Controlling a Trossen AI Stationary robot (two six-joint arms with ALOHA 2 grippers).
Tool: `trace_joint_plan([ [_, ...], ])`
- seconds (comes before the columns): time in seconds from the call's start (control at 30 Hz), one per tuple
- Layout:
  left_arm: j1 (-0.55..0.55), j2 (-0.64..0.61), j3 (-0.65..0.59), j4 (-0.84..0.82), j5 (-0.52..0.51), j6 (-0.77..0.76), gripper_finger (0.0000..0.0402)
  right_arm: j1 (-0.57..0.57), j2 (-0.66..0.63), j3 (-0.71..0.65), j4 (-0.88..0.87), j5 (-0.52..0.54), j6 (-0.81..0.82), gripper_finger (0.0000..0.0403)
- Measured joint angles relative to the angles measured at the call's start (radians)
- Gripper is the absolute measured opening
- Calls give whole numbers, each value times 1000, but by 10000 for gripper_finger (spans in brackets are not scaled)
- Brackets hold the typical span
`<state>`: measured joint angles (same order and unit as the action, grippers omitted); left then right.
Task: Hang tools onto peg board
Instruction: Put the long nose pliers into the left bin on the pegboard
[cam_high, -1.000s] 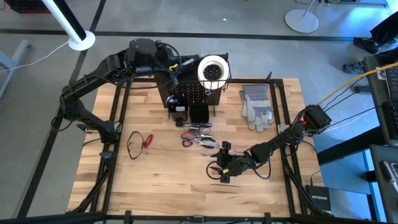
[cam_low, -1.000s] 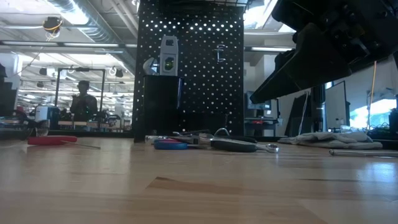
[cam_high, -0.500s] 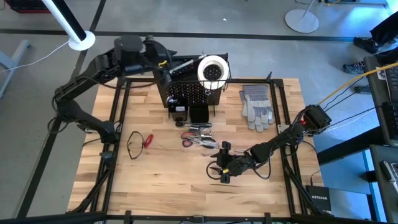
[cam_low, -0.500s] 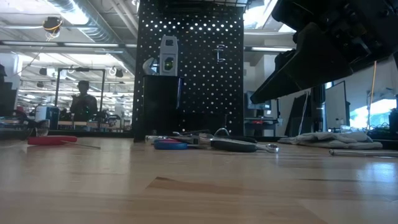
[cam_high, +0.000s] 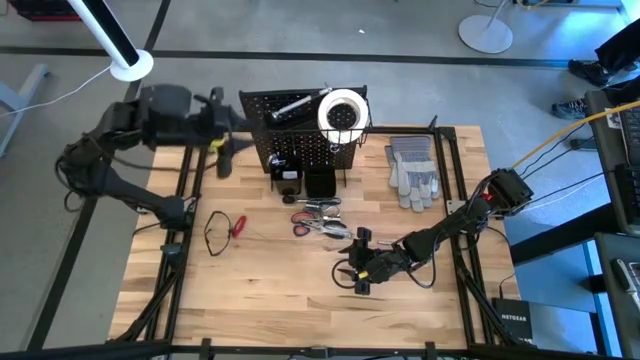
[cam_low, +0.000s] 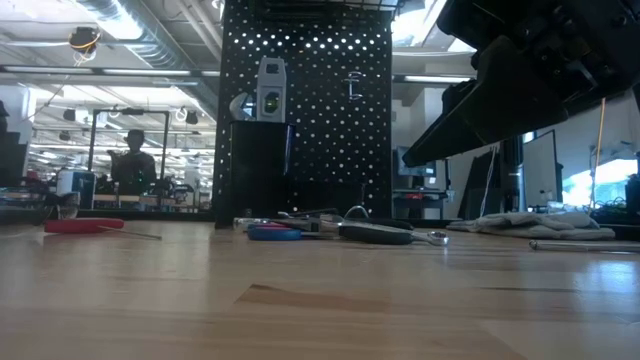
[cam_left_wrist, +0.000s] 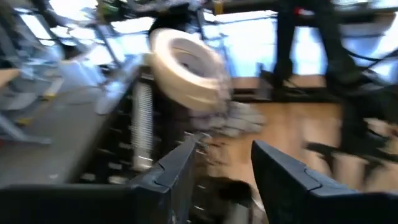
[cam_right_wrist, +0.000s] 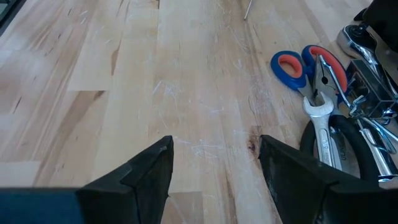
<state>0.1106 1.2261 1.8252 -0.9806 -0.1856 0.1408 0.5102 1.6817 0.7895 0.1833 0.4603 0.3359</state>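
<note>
1. Pale wooden plank tabletop (cam_high: 270, 270), framed by black rails, grey floor around it; across the low view an open workshop shows, with a person (cam_low: 133, 165) standing far behind.
2. Upright black perforated metal peg board (cam_high: 300, 150) near the tabletop's far edge; a silver metal tool (cam_high: 290, 105) lies in the wire basket at its top, a white tape roll (cam_high: 342, 111) sits on it beside that, and a small black bin (cam_high: 320, 183) stands at its foot.
3. Loose heap of hand tools (cam_high: 320, 218) on the wood just in front of the board: red- and blue-handled scissors, a silver wrench, a black-handled piece.
4. Red-handled tool (cam_high: 237, 226) with a black loop beside it, apart to the left of the heap.
5. Pair of grey work gloves (cam_high: 412, 172), right of the board.
6. Left end effector (cam_high: 222, 160): raised off the board's left side, fingers parted, nothing between them.
7. Right end effector (cam_high: 357, 272): low over bare wood in front of the heap, fingers spread wide, empty.
</note>
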Motion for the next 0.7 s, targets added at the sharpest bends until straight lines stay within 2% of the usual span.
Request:
trace_joint_plan([
  [0.13, -129, -8, -23, -85, 4, -108, 133, 0, 0, 0, 0, 0, 0, 237],
  [0.27, -264, -35, -128, -88, 44, -252, 124, 0, 0, 0, -1, 0, -10, 237],
  [0.43, -422, -112, -387, 96, 16, -446, 115, 0, -1, 0, -10, -3, -26, 237],
  [0.6, -514, -155, -657, 300, -36, -612, 111, 0, -7, 0, -8, -73, -26, 237],
  [0.7, -550, -153, -808, 550, -35, -679, 115, -1, -7, 0, -8, -91, -33, 237],
])
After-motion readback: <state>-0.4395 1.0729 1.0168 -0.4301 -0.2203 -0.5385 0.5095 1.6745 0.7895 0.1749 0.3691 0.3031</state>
